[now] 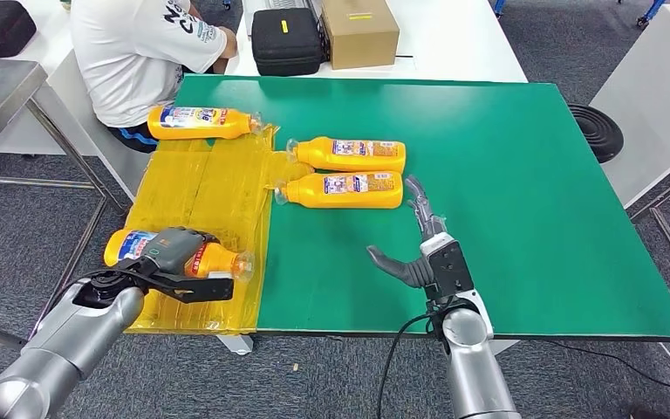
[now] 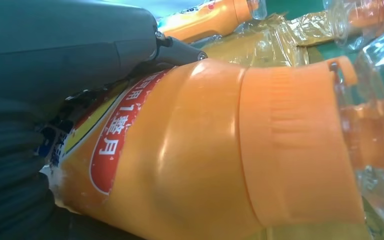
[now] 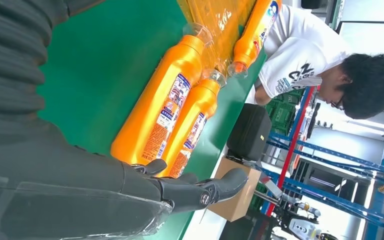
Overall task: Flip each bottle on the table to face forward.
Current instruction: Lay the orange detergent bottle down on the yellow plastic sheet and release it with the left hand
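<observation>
Your left hand [image 1: 167,256] grips a bottle [image 1: 218,259] lying on the yellow film [image 1: 201,188] at the table's [image 1: 506,175] near left corner. Two bottles [image 1: 349,172] lie mid-table, just beyond your right hand [image 1: 419,249], open and empty.

The table top [image 1: 506,192] is plain dark green. At its left part lies a sheet of wrinkled clear yellow film [image 1: 201,188]. All four bottles [image 1: 352,154] are bright orange, with labels in blue, white and red and clear caps. The bottle at lower left [image 1: 214,259] has a red oval with white characters. The person [image 1: 135,48] at upper left wears a white shirt with dark letters. The floor [image 1: 593,375] is grey.
</observation>
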Robot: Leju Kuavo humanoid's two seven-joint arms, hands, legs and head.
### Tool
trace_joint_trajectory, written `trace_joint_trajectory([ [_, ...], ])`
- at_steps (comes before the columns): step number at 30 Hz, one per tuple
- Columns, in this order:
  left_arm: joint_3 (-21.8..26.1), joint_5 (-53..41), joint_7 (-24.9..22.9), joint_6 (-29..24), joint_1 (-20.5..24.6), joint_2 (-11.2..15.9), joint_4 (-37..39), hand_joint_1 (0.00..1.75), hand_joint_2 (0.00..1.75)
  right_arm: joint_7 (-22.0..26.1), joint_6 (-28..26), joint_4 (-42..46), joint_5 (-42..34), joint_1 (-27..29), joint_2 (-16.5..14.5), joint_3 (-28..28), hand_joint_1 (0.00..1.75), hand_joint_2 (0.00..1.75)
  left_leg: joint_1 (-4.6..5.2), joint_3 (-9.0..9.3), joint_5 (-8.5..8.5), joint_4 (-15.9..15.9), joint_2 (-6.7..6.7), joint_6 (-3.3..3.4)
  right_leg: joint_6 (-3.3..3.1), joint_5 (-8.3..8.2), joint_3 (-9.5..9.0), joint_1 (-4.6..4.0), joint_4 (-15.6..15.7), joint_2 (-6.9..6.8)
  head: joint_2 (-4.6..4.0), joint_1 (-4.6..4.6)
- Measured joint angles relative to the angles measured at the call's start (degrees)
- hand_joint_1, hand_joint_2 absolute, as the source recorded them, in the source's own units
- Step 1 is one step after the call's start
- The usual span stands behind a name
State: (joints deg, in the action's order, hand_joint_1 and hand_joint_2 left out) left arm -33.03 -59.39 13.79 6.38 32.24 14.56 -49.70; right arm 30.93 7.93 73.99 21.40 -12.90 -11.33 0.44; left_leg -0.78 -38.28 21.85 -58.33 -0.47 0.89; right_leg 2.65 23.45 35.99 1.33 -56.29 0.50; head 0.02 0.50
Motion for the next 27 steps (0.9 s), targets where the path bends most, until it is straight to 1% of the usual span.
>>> trace_joint_trajectory([
  [4, -1.5, 0.0, 0.4, 0.2, 1.2, -0.9, 2.1, 1.75, 1.75, 0.0, 0.0, 0.2, 0.0, 0.2, 0.0, -0.2, 0.00, 1.75, 0.00, 0.02, 0.00, 0.0, -0.03, 0.01, 0.00, 0.00, -0.04, 0.01, 0.0, -0.04, 0.00, 0.01],
  [13, -6.1, 1.3, 2.3, 2.1, 7.1, -4.3, 10.3, 1.74, 1.75, 0.1, 0.0, 0.4, 0.0, 0.9, 0.0, -0.5, 0.00, 1.75, 0.02, 0.04, -0.08, 0.0, -0.15, 0.08, 0.02, -0.03, -0.14, 0.02, 0.0, -0.17, 0.00, -0.01],
  [15, -7.0, 1.9, 2.8, 2.9, 8.2, -4.7, 11.7, 1.59, 1.75, 0.2, 0.0, 0.3, 0.0, 0.9, 0.0, -0.5, 0.00, 1.75, 0.03, 0.04, -0.11, 0.0, -0.14, 0.09, 0.03, -0.04, -0.15, 0.02, 0.0, -0.17, 0.00, -0.01],
  [16, -7.4, 2.1, 3.2, 3.5, 8.7, -4.8, 12.3, 1.44, 1.75, 0.3, 0.0, 0.2, 0.0, 0.8, 0.0, -0.5, 0.00, 1.75, 0.03, 0.04, -0.12, 0.0, -0.15, 0.09, 0.03, -0.04, -0.15, 0.02, 0.0, -0.17, 0.00, -0.01],
  [18, -8.2, 2.7, 3.8, 4.8, 9.6, -5.0, 13.4, 0.85, 1.75, 0.6, 0.0, -0.1, 0.0, 0.8, 0.0, -0.5, 0.00, 1.75, 0.03, 0.04, -0.12, 0.0, -0.14, 0.10, 0.04, -0.05, -0.16, 0.02, 0.0, -0.17, 0.00, 0.00],
  [19, -8.6, 3.1, 4.1, 5.4, 10.0, -5.0, 13.9, 0.51, 1.75, 0.7, 0.0, -0.3, 0.0, 0.8, 0.0, -0.5, 0.00, 1.75, 0.03, 0.04, -0.12, 0.0, -0.14, 0.10, 0.04, -0.05, -0.16, 0.02, 0.0, -0.17, 0.00, 0.01],
  [20, -8.9, 3.5, 4.4, 5.9, 10.3, -5.0, 14.4, 0.25, 1.75, 0.8, 0.0, -0.4, -0.1, 0.8, 0.0, -0.5, 0.00, 1.75, 0.03, 0.04, -0.12, 0.0, -0.13, 0.10, 0.04, -0.05, -0.16, 0.01, 0.0, -0.17, 0.00, 0.01],
  [21, -9.2, 3.8, 4.7, 6.3, 10.5, -5.0, 14.8, 0.13, 1.75, 0.9, -0.1, -0.6, -0.1, 0.8, 0.0, -0.5, 0.00, 1.75, 0.02, 0.04, -0.12, 0.0, -0.13, 0.10, 0.04, -0.05, -0.16, 0.01, 0.0, -0.17, 0.00, 0.01],
  [22, -9.5, 4.2, 5.0, 6.6, 10.8, -5.0, 15.2, 0.07, 1.75, 0.9, -0.1, -0.7, -0.1, 0.8, 0.0, -0.5, 0.00, 1.75, 0.02, 0.04, -0.12, 0.0, -0.13, 0.09, 0.04, -0.05, -0.16, 0.01, 0.0, -0.17, 0.00, 0.01],
  [25, -10.1, 4.8, 5.3, 6.8, 11.2, -5.1, 16.0, 0.00, 1.75, 0.9, -0.1, -1.0, -0.1, 0.8, 0.0, -0.5, 0.00, 1.75, 0.02, 0.04, -0.11, 0.0, -0.13, 0.09, 0.04, -0.04, -0.16, 0.01, 0.0, -0.17, 0.00, 0.00],
  [27, -10.3, 5.0, 5.4, 6.8, 11.4, -5.1, 16.4, 0.00, 1.75, 0.9, -0.2, -1.2, -0.1, 0.8, 0.0, -0.5, 0.00, 1.75, 0.02, 0.04, -0.11, 0.0, -0.13, 0.09, 0.04, -0.04, -0.16, 0.01, 0.0, -0.17, 0.00, 0.00],
])
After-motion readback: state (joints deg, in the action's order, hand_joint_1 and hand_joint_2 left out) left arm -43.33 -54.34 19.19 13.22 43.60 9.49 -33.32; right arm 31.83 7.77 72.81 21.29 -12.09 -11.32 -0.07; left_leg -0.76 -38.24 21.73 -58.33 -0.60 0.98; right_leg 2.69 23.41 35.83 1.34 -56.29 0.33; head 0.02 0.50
